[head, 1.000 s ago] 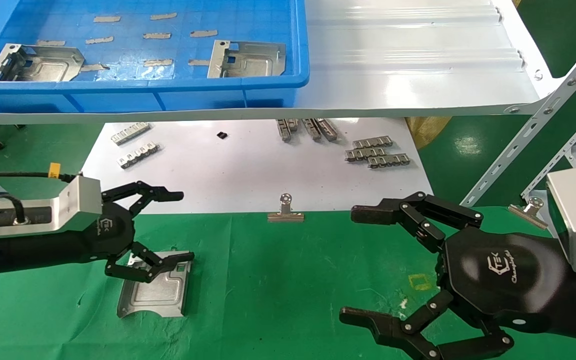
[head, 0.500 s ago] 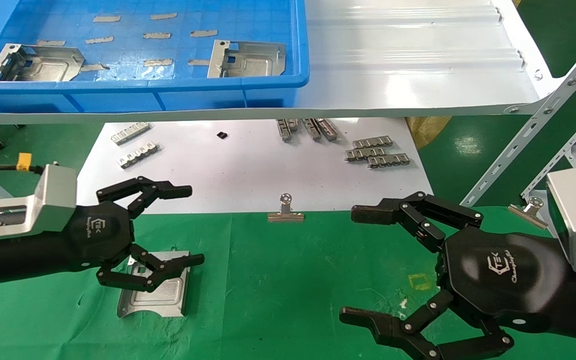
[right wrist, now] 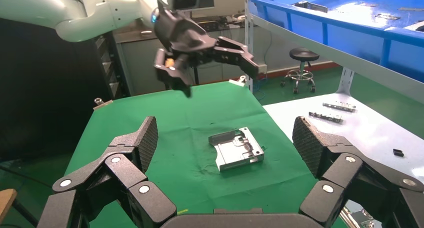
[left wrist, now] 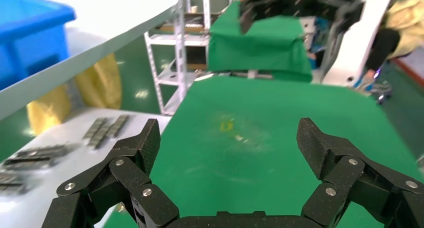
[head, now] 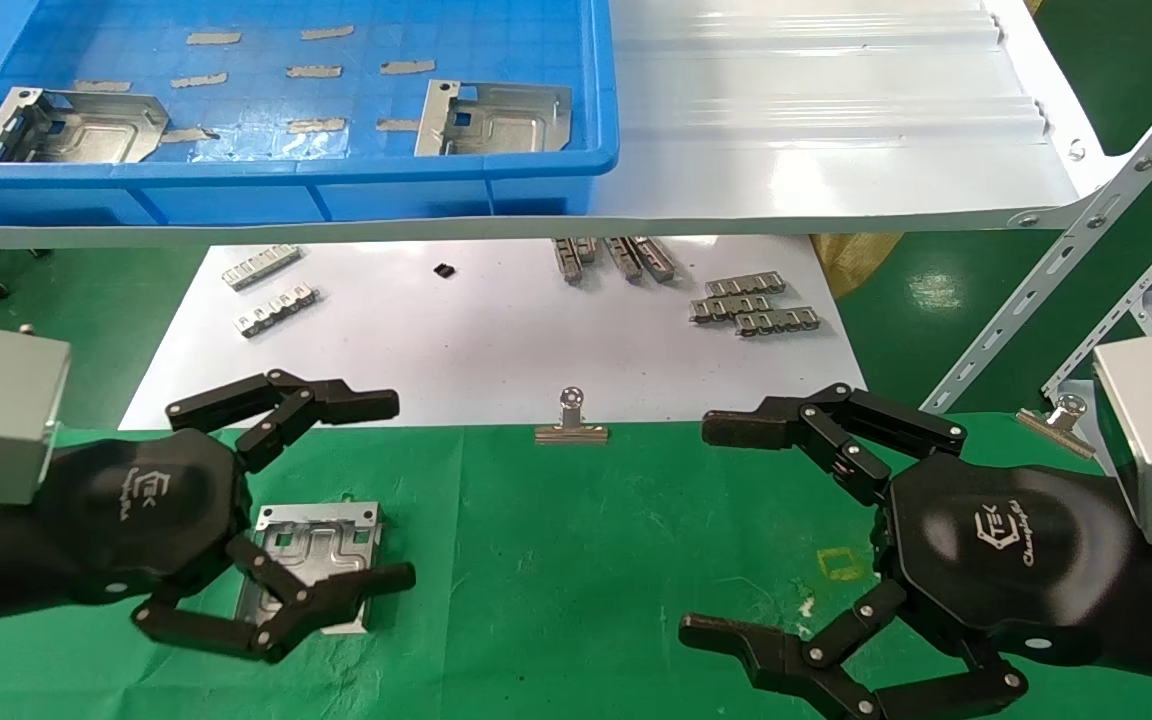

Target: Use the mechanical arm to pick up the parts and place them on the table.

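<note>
green tabletop (head: 576,560) – one part (head: 321,545) lies flat (nothing gripping it); left gripper (head: 336,500) above it, right gripper (head: 726,530) apart – both jaws spread.

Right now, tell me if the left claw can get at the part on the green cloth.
Probably yes: the left claw is open above the part, with nothing between them.

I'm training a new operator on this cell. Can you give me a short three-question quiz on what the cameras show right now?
1. True or false: the left hand grips the part on the green table.
2. How many parts lie in the blue bin?
3. The right hand is: A) open and empty B) shut on a clip C) inside the bin

Key: 1 false, it is open above the part. 2 two. 3 A.
</note>
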Controlling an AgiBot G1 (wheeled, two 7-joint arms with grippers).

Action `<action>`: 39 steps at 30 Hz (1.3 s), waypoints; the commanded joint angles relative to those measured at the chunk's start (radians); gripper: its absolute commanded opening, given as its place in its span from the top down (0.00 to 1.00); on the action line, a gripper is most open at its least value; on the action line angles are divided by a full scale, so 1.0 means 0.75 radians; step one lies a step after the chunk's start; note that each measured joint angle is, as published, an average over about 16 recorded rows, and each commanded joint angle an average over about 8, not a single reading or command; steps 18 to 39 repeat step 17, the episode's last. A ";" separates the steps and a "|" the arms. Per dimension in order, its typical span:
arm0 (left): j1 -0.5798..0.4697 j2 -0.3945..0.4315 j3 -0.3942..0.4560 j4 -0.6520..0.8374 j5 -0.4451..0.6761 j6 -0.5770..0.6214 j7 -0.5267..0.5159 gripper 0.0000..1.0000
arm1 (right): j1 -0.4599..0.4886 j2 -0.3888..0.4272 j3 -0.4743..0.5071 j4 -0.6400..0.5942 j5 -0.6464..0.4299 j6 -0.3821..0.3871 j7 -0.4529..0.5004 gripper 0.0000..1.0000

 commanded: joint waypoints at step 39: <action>0.156 -0.076 -0.136 -0.306 -0.104 -0.015 -0.208 0.00 | 0.000 0.000 0.000 0.000 0.000 0.000 0.000 0.00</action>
